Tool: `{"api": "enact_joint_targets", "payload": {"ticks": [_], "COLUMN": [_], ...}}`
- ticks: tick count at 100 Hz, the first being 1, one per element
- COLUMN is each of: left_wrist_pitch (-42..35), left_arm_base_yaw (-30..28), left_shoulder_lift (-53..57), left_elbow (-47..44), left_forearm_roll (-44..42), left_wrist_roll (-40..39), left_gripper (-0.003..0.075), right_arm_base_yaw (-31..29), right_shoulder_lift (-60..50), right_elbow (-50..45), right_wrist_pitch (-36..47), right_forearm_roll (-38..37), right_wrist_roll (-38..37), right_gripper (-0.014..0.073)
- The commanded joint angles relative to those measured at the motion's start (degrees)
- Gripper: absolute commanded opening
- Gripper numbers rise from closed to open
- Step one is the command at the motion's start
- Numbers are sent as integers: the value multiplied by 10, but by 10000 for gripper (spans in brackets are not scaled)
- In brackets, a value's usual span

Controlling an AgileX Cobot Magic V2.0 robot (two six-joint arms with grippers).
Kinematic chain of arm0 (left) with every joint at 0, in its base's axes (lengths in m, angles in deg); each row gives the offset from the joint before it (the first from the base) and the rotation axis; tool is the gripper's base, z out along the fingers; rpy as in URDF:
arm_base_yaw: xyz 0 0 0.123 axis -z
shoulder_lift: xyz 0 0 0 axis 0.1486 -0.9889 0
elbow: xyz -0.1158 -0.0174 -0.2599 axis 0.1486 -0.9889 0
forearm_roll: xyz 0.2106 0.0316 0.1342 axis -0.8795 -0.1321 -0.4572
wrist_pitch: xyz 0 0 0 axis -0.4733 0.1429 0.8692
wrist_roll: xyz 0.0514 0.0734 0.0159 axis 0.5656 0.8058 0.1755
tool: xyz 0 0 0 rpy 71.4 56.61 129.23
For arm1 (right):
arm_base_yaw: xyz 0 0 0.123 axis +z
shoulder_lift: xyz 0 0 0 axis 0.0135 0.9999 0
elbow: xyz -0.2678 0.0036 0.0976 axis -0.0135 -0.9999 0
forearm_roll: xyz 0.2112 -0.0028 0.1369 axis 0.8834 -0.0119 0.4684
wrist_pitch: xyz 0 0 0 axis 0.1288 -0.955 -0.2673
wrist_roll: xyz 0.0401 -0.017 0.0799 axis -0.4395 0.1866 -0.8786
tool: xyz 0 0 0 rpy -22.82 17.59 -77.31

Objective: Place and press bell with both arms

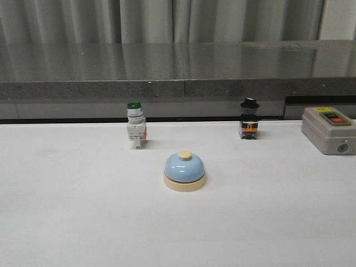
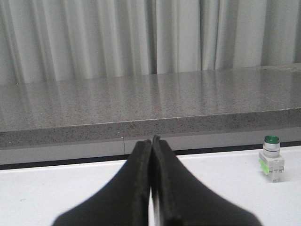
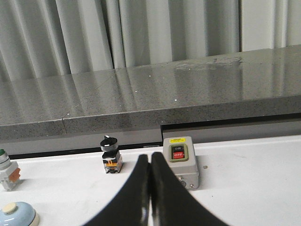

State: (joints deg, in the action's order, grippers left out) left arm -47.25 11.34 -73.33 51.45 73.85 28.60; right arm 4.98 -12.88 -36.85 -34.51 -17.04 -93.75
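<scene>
Bells numbered one [image 1: 184,170], beyond both pinched-closed, empty pincers, left gripper [image 2: 151,186] and right gripper [image 3: 150,190]; two push-button switches, green-capped [image 1: 135,125] and black-capped [image 1: 249,118], one grey box [image 1: 329,129].

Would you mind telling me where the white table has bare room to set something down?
Bare: the white table's front strip before the light-blue dome bell, and its left side. Crowded: the back row, with the green-capped switch, black-knobbed switch and grey button box.

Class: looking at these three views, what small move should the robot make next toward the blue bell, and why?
Probably open one gripper and bring it toward the bell. Both the left gripper and right gripper are shut with nothing held, and neither arm appears in the front view, so the bell stands untouched on the table.
</scene>
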Motion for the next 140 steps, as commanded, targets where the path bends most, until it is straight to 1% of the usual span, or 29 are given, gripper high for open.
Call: {"api": "enact_joint_targets", "payload": {"ticks": [1, 60, 80, 89, 98, 113, 140], "left_wrist_pitch": [-42, -42, -42, -42, -42, -42, -42], "left_arm_base_yaw": [0, 0, 0, 0, 0, 0, 0], "left_shoulder_lift": [18, 18, 18, 18, 18, 18, 18], "left_elbow": [-31, -31, -31, -31, -31, -31, -31], "left_forearm_roll": [3, 3, 3, 3, 3, 3, 3], "left_wrist_roll": [-2, -2, -2, -2, -2, -2, -2], "left_gripper": [-21, -21, -21, -21, -21, -21, -21], "right_arm_base_yaw": [-4, -4, -4, -3, -3, -3, -3], "right_shoulder_lift": [-11, -11, -11, -11, -3, 46, 236], "right_elbow": [12, 12, 12, 23, 56, 149, 348], "right_wrist_pitch": [48, 48, 82, 76, 36, -82, -286], "right_forearm_roll": [-6, -6, -6, -6, -6, -6, -6], "right_wrist_roll": [1, 1, 1, 1, -2, -2, 0], "right_gripper": [-64, -64, -64, -64, -64, -64, -64]}}
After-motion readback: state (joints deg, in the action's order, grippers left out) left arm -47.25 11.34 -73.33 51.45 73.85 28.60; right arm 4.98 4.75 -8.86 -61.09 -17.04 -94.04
